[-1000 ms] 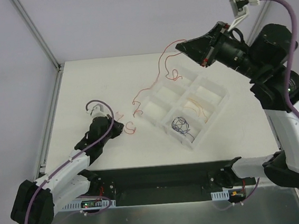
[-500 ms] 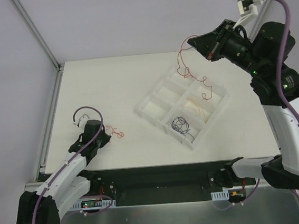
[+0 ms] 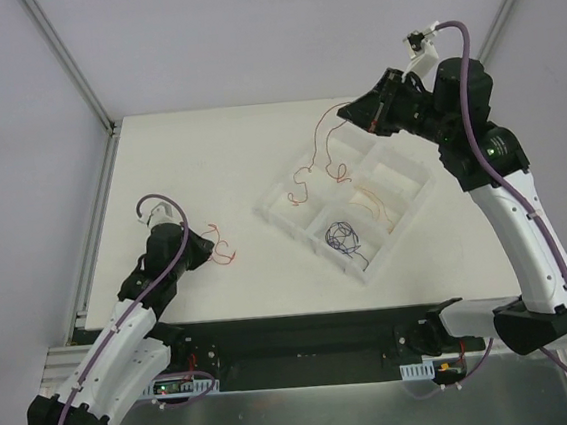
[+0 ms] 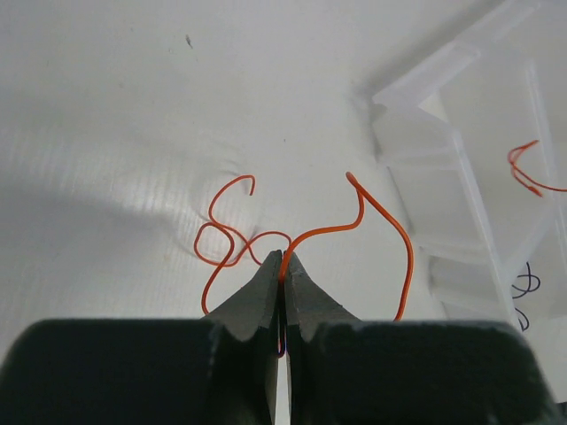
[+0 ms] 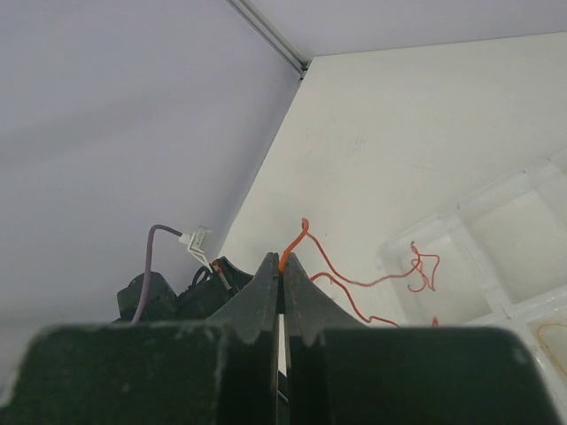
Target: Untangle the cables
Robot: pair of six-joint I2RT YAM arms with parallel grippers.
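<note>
The cables are hair-thin, kinked wires, near weightless and springy enough to keep their curls and snag each other, so I judge a pinch close to one end is the safest hold. A long red wire (image 3: 318,139) hangs from the closed right gripper (image 3: 359,112), its curly tail trailing over the far cells of the white divided plastic tray (image 3: 274,213). A short orange-red squiggle (image 4: 390,221) lies on the white table (image 3: 187,151), nipped in the closed left gripper (image 4: 282,266); a dark blue coil (image 3: 342,235) and a tan strand (image 3: 373,204) sit in separate cells.
</note>
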